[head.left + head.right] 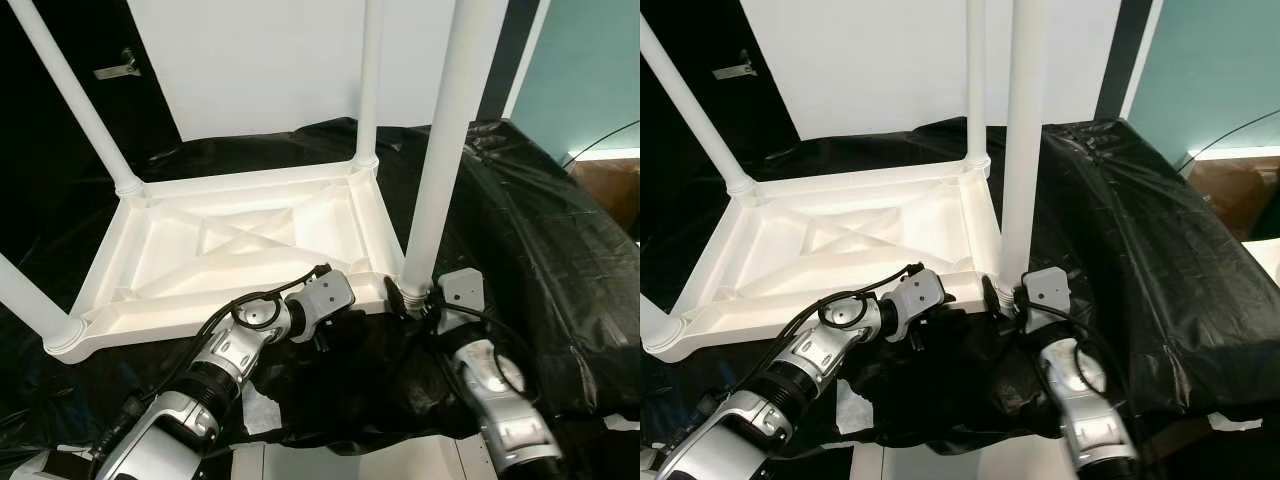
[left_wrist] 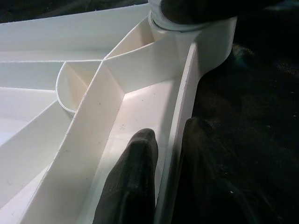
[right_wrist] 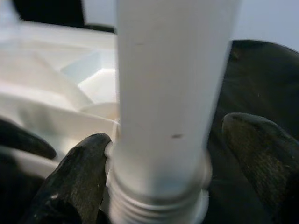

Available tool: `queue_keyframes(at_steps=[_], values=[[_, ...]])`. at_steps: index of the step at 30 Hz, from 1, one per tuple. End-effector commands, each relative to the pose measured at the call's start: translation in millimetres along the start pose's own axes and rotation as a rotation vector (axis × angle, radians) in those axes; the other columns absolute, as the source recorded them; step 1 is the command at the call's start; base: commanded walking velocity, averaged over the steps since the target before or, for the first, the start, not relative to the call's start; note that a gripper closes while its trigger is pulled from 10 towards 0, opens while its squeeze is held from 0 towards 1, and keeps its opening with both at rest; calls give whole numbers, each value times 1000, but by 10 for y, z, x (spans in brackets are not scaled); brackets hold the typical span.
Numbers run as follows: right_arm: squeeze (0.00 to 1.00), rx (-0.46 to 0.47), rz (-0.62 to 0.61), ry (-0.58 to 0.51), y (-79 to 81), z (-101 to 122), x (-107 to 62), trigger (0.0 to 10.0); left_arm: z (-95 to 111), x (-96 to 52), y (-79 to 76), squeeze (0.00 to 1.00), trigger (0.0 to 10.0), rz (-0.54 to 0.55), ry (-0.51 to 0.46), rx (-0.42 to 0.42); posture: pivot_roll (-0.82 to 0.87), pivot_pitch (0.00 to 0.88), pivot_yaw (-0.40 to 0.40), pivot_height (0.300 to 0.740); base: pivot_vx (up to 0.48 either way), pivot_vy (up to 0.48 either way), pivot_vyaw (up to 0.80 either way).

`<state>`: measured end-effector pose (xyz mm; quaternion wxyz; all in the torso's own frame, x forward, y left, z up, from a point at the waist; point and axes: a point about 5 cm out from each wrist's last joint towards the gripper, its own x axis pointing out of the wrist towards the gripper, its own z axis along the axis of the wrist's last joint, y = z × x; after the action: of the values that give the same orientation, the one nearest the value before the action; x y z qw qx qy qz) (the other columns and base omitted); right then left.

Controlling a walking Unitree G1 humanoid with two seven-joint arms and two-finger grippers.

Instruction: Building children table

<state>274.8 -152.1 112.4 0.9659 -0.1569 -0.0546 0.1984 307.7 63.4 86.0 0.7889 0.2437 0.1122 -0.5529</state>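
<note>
the white plastic children's table (image 1: pixel 240 250) lies upside down on a surface draped in black plastic sheeting (image 1: pixel 540 240), its ribbed underside facing up. four white legs stand in its corner sockets. the near right leg (image 1: pixel 440 140) is the one in hand: at its foot a threaded collar (image 3: pixel 156 205) shows just above the socket, so by my reading this leg is not yet screwed fully home, and the step is the seating of the last leg.

the right tool (image 1: pixel 412 298) is at the base of that leg, its two black fingers (image 3: pixel 74 177) spread to either side of the leg. one finger touches the collar; the other stands a little off, so the hold looks loose rather than clamped. the left tool (image 2: pixel 161 172) is on the near rim (image 2: pixel 180 116) of the table, just beside the same corner, one finger inside the rim wall and one outside, pinched on the wall to steady the top.

the next move, i judge, calls for turning the leg about its own axis while it stays upright, with the left tool keeping the tabletop from spinning or sliding on the slick sheeting. a tilted leg could cross the thread.

as for containers, the only hollows are the ribbed compartments (image 1: pixel 180 250) of the underside, and nothing lies in those that can be seen.
</note>
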Motion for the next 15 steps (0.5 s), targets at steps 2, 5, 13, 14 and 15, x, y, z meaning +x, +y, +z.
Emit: queue_keyframes(at_steps=[2, 5, 13, 14, 15], values=[[0, -9, 100, -9, 41, 6, 25, 10000, -400, -18, -305, 0, 10000, -225, 148, -110, -107, 20, 27, 740, 0, 0, 0], [0, -38, 170, -7, -60, 14, 40, 10000, -385, -9, -299, 0, 10000, -224, 145, -111, -105, 20, 24, 740, 0, 0, 0], [0, -78, 374, -1, -212, 90, 125, 10000, -385, -11, -301, 0, 10000, -223, 144, -110, -94, 13, 22, 740, 0, 0, 0], [0, -78, 374, -1, -212, 90, 125, 10000, -385, -11, -301, 0, 10000, -223, 144, -110, -94, 13, 22, 740, 0, 0, 0], [0, -78, 374, -1, -212, 90, 125, 10000, -385, -11, -301, 0, 10000, -223, 144, -110, -94, 13, 22, 740, 0, 0, 0]])
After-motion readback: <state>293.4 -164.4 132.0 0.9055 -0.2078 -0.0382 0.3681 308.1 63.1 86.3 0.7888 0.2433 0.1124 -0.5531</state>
